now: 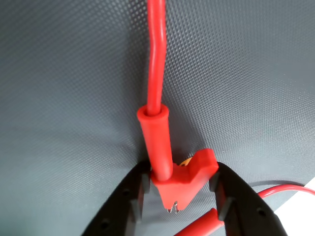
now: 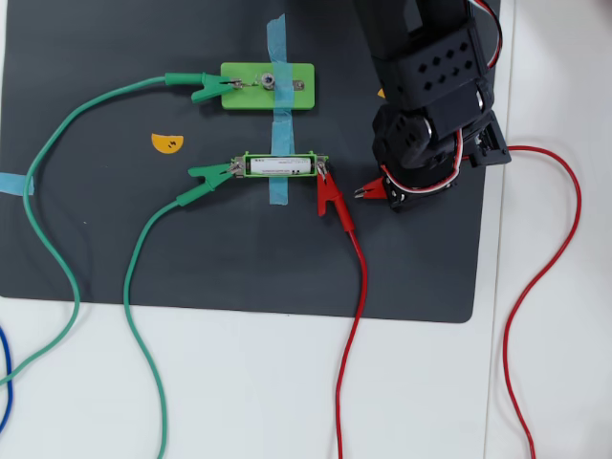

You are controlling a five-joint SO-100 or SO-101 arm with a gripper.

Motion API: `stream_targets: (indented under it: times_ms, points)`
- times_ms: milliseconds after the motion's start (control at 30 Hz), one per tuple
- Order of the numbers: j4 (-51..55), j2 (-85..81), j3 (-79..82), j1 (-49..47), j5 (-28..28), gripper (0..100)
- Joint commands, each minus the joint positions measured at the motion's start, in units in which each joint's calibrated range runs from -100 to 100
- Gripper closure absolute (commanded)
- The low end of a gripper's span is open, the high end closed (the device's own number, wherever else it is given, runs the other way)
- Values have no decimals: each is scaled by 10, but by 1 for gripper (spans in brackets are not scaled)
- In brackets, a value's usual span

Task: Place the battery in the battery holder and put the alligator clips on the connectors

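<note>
1. Up close, the wrist view shows the gripper [image 1: 179,189] with its two black jaws closed on a red alligator clip [image 1: 183,182], pressing its sleeve from both sides (metal teeth peek out at the bottom).
2. Its red wire [image 1: 156,49] runs straight up over the dark mat [image 1: 59,98].
3. Overhead, the battery [image 2: 281,165] lies inside the battery holder [image 2: 283,155] near the mat's middle, over a strip of blue tape [image 2: 277,115].
4. A second red clip [image 2: 331,199] touches the holder's right end; a green clip [image 2: 207,176] sits at its left connector.
5. Another green clip [image 2: 206,89] bites the left end of the bulb block [image 2: 244,86] near the mat's top edge.
6. The gripper [image 2: 368,191] holds its clip just right of the holder, near the mat's right edge.
</note>
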Motion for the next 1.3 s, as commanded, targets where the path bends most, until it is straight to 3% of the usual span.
stream_targets:
  times_ms: [0, 433, 700, 1267]
  points:
    - [13, -1, -26, -8, -8, 89]
    - [33, -1, -31, -8, -58, 89]
    - [34, -1, -31, -14, -62, 84]
    - [34, 0, -32, -24, -88, 85]
